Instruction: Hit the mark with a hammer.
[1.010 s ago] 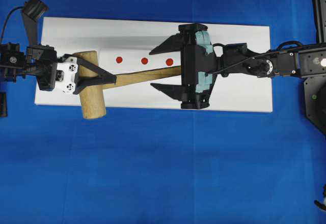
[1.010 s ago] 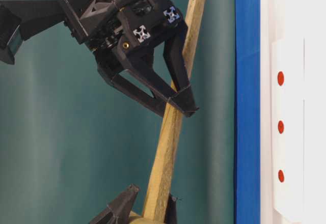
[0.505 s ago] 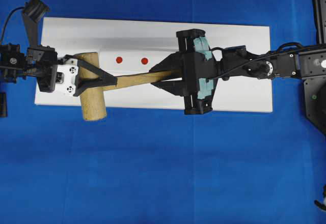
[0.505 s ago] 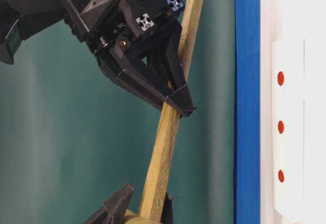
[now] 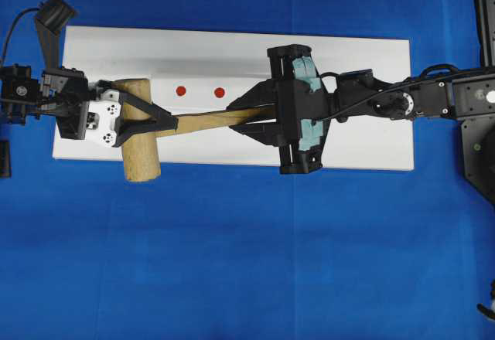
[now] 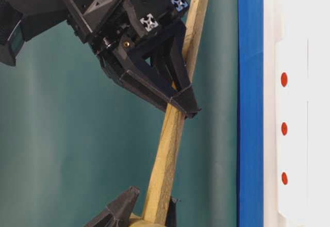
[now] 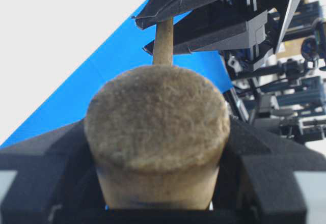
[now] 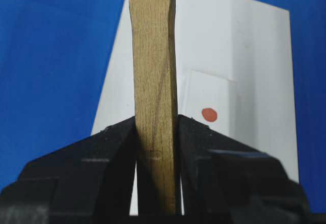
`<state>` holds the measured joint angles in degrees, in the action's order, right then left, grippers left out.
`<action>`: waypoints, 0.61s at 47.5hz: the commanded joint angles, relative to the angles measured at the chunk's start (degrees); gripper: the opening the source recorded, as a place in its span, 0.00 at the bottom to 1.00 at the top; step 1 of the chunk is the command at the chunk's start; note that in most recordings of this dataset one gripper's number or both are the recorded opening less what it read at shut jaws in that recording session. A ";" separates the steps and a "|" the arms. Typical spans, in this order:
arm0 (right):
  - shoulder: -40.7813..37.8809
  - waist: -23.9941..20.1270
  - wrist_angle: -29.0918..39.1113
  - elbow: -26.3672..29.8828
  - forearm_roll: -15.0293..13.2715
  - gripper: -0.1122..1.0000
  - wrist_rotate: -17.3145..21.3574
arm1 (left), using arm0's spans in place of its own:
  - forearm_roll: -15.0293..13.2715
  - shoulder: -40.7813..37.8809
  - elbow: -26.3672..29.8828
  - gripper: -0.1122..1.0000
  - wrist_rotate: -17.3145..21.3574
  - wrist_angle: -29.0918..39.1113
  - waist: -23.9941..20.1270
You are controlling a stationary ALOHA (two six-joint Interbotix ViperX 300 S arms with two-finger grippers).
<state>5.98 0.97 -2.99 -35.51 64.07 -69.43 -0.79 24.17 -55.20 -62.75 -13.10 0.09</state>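
Note:
The hammer [image 5: 138, 147], a light wooden mallet, hangs above the white board [image 5: 348, 54], its handle [image 6: 167, 149] well off the surface. My left gripper [image 5: 158, 121] is shut on the thick head [image 7: 158, 132], one finger on each side. My right gripper [image 5: 236, 117] is shut on the slim handle [image 8: 153, 81] partway along it. The raised strip [image 5: 199, 77] shows two smaller red dots from overhead; the mark is hidden there under my right gripper. In the table-level view the mark [image 6: 284, 79] is the top dot of three.
Blue cloth [image 5: 232, 263] surrounds the board. The left arm's black wrist camera mount is at the board's far left corner, and the right arm's base [image 5: 476, 116] sits at the right edge. The right wrist view shows one red dot [image 8: 209, 114] beside the handle.
My right gripper, open a second ago, has shut on the handle and now covers the third dot from overhead. The left gripper and the hammer head have barely shifted.

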 commanded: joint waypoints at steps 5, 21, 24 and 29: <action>0.53 0.00 0.09 0.88 -0.09 0.18 0.18 | 0.26 0.88 1.58 0.51 0.88 -0.26 -0.35; 0.70 0.09 0.09 0.62 0.09 0.18 0.62 | 0.26 1.05 1.41 0.92 0.88 1.23 -0.35; 1.05 0.09 0.09 0.26 0.18 0.18 0.79 | 0.26 1.49 1.05 0.92 0.70 2.29 -0.35; 2.29 0.09 0.09 -1.05 0.79 0.18 1.05 | 0.26 2.46 0.26 0.93 0.62 3.87 -0.35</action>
<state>6.15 0.97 -2.81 -36.47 64.25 -68.64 -0.70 24.96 -55.28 -62.14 -9.67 -0.18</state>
